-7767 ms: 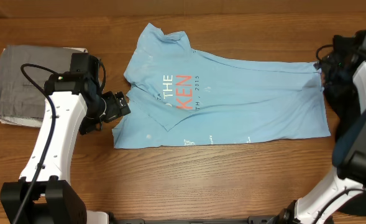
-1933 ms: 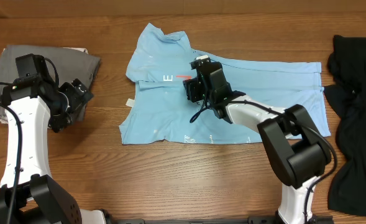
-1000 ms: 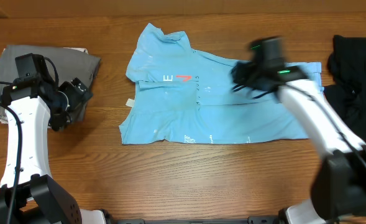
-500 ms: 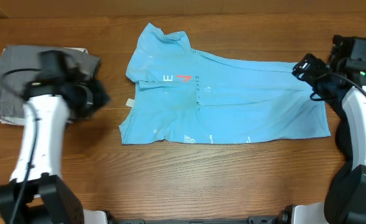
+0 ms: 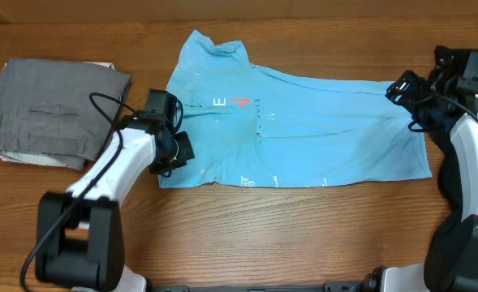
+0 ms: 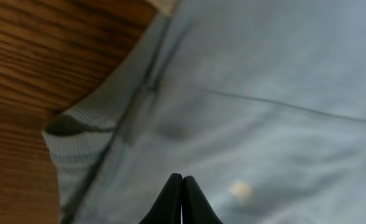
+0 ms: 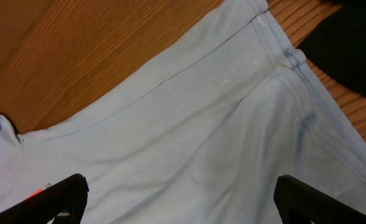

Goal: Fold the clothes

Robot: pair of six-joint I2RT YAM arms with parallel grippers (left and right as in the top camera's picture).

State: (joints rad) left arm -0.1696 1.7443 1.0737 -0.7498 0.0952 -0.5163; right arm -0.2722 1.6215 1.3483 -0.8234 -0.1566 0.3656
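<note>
Bright even light, soft shadows, left wrist view blurred close-up

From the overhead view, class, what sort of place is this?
Likely a robot laundry-folding bench: wooden table, light blue T-shirt laid out, folded grey clothing beside it, left arm and right arm.
</note>
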